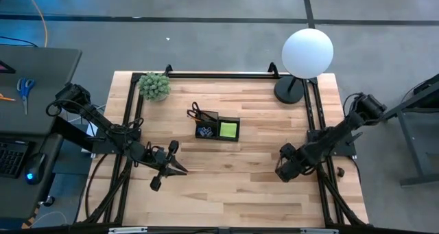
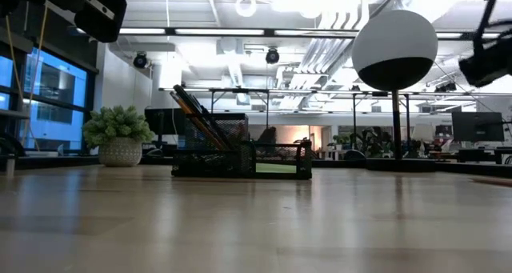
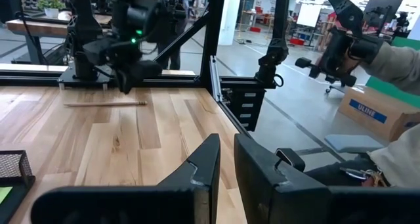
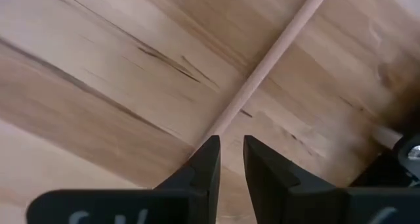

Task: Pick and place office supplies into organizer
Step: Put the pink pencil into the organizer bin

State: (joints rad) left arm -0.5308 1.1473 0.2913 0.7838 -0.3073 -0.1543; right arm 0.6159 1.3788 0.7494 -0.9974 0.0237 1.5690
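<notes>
High view is showing the whole wooden table [image 1: 226, 186] from above. On the left side, the left gripper [image 1: 180, 167] is pointing sideways high over the bare wood, and its fingers [image 3: 203, 168] are standing close together with only a thin gap and nothing in them. Near the back left corner a small green plant [image 1: 155, 86] is sitting. In the middle of the table the black organizer [image 1: 215, 127] is resting, with scissors [image 1: 196, 110] and pens sticking up from its taller left part and a lime-green pad [image 1: 228, 130] lying in its right part. Behind it to the right, a white globe lamp [image 1: 308, 53] is standing by the back edge. On the right side, the right gripper [image 1: 280, 173] is pointing down at a wooden pencil [image 4: 262, 76] lying flat on the table. Its fingers [image 4: 207, 165] are sitting narrow, right at the pencil's end, but I cannot tell if they are pinching it.
</notes>
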